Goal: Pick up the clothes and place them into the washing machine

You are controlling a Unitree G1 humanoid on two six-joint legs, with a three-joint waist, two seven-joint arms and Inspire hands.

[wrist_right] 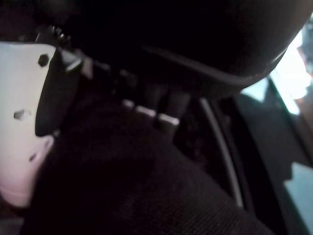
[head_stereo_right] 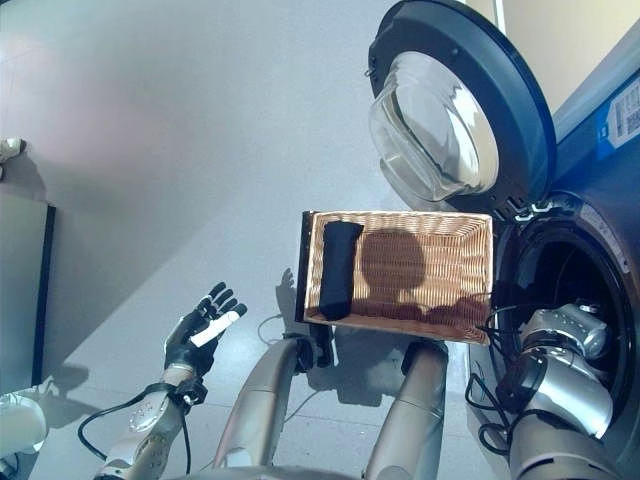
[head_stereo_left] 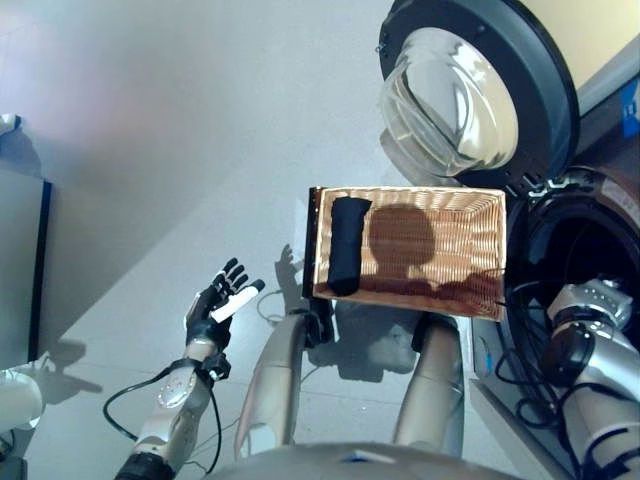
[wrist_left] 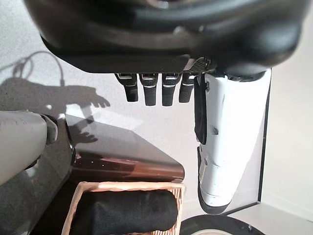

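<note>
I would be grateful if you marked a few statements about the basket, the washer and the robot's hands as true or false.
1. The washer door is shut. False: it stands open.
2. A black garment lies in the basket. True.
3. The left hand holds a garment. False: it is open and holds nothing, above the floor.
4. The right arm reaches into the drum. True.
5. The basket is full to the brim. False: only one garment shows.
</note>
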